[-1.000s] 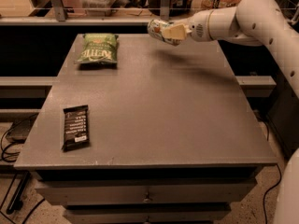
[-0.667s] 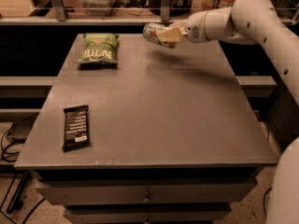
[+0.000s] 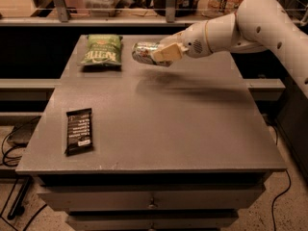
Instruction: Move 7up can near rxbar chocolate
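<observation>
Grey and matte, the counter fills most of the camera view. Above its far half, a little left of the middle and clear of the surface, the gripper is clenched on the 7up can. The can lies on its side in the air, its shiny end turned toward the counter's left edge. One cream-coloured finger crosses the near side of its body. The white arm reaches in from beyond the right edge, passing over the far right corner. A soft shadow of the can and arm lies on the counter just nearer than the can and stretches toward the right edge.

Beside the can, toward the far left corner, a green crinkled chip bag lies flat on the counter. Bag and can are near each other but apart. The rxbar chocolate lies flat close to the near left corner, its long side roughly along the left edge. Its black wrapper with white lettering faces up. It is well apart from the can, with much of the grey top between them.

Under the near edge the counter's front shows drawers with a small knob. On the floor past the left edge dark cables trail. Beyond the far edge a shelf carries several things too dim to tell apart.
</observation>
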Controlling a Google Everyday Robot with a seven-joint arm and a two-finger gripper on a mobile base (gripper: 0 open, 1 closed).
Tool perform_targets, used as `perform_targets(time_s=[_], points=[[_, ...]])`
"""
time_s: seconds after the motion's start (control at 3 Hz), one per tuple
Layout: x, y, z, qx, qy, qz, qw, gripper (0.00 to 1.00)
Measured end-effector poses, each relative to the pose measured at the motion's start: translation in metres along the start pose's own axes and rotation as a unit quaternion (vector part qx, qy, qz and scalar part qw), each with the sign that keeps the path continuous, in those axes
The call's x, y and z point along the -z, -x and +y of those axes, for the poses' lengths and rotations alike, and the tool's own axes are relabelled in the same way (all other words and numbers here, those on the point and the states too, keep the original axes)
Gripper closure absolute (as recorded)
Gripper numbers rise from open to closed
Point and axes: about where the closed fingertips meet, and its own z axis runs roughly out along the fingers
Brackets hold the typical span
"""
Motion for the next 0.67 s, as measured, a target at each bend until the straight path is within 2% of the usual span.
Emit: perform_targets(time_s=[0.33, 0.67], points=[[-0.005, -0.001, 0.054, 0.014, 0.058, -0.001, 0.9982, 1.00], [-0.018, 0.000, 0.109, 0.020, 0.125, -0.010, 0.9919, 0.81]])
